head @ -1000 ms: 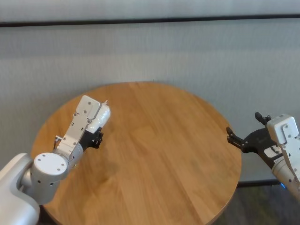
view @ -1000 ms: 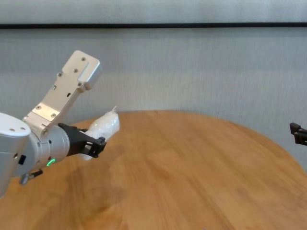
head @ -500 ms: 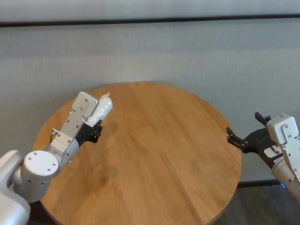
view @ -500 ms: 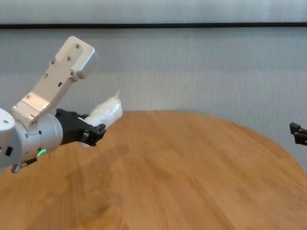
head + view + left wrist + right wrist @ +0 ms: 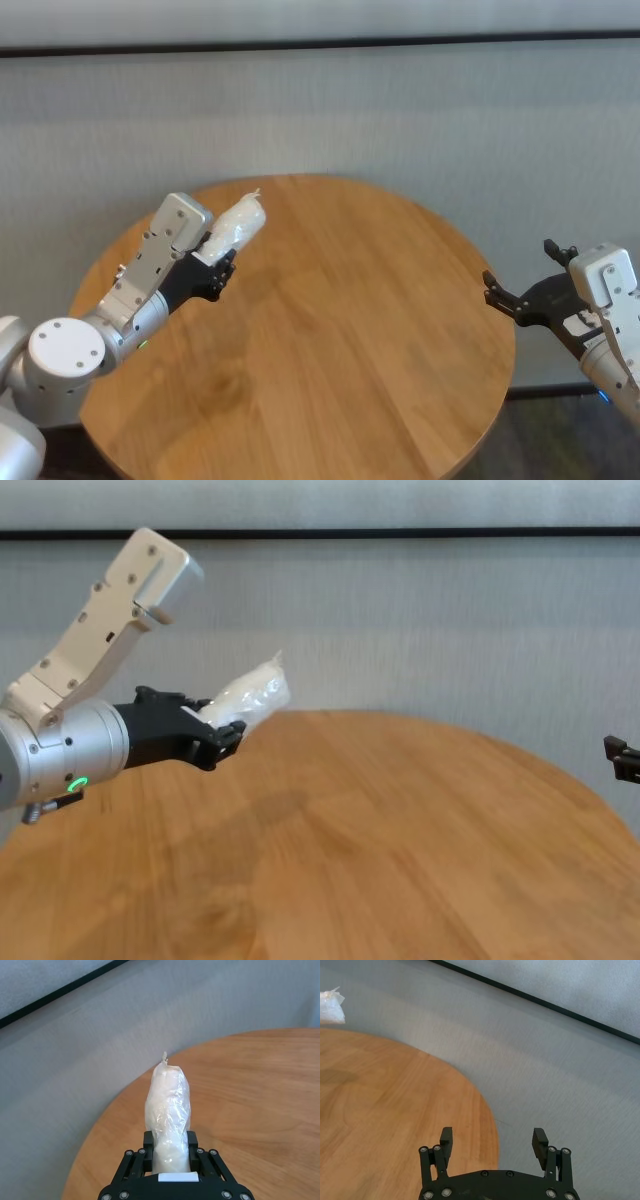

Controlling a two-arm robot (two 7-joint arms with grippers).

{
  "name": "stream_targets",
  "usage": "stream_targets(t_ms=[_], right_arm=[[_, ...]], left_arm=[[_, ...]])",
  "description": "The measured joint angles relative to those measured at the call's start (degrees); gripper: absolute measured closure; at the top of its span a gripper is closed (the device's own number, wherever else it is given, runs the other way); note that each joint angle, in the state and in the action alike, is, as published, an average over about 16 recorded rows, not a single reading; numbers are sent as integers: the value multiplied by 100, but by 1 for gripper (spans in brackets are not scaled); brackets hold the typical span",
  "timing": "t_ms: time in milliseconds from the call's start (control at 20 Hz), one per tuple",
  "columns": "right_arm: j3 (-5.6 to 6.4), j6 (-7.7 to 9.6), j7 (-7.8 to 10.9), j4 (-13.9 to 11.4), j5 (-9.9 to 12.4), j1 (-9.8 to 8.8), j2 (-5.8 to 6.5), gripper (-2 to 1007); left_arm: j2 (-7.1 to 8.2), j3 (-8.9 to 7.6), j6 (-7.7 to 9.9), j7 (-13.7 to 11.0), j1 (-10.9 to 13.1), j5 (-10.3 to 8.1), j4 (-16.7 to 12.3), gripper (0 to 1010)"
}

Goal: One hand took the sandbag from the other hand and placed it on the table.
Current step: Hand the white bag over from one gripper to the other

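My left gripper [image 5: 216, 272], with the green light, is shut on the sandbag [image 5: 236, 225], a white lumpy pouch in clear plastic with a twisted tip. It holds the bag in the air above the left part of the round wooden table [image 5: 340, 330]. The bag stands out past the fingertips in the left wrist view [image 5: 167, 1110] and shows in the chest view [image 5: 252, 696]. My right gripper [image 5: 522, 281], with the blue light, is open and empty off the table's right edge; the right wrist view [image 5: 494, 1142] shows its fingers spread. The bag's tip shows far off in that view [image 5: 331, 1006].
A grey wall [image 5: 400, 110] with a dark strip runs behind the table. The table's right edge [image 5: 492, 1135] lies just before my right gripper.
My left gripper has risen and swung toward the table's middle with the sandbag in it. The right gripper has not moved.
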Motion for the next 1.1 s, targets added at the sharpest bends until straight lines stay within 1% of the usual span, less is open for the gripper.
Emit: stream_targets(t_ms=[300, 800, 1100], right_arm=[[0, 0, 0, 0, 0, 0, 0, 3], [0, 0, 0, 0, 0, 0, 0, 3], [0, 0, 0, 0, 0, 0, 0, 3]], left_arm=[[42, -28, -175, -312, 34, -41, -180, 599], [31, -152, -355, -658, 142, -129, -513, 599], [45, -211, -515, -908, 223, -198, -681, 599]])
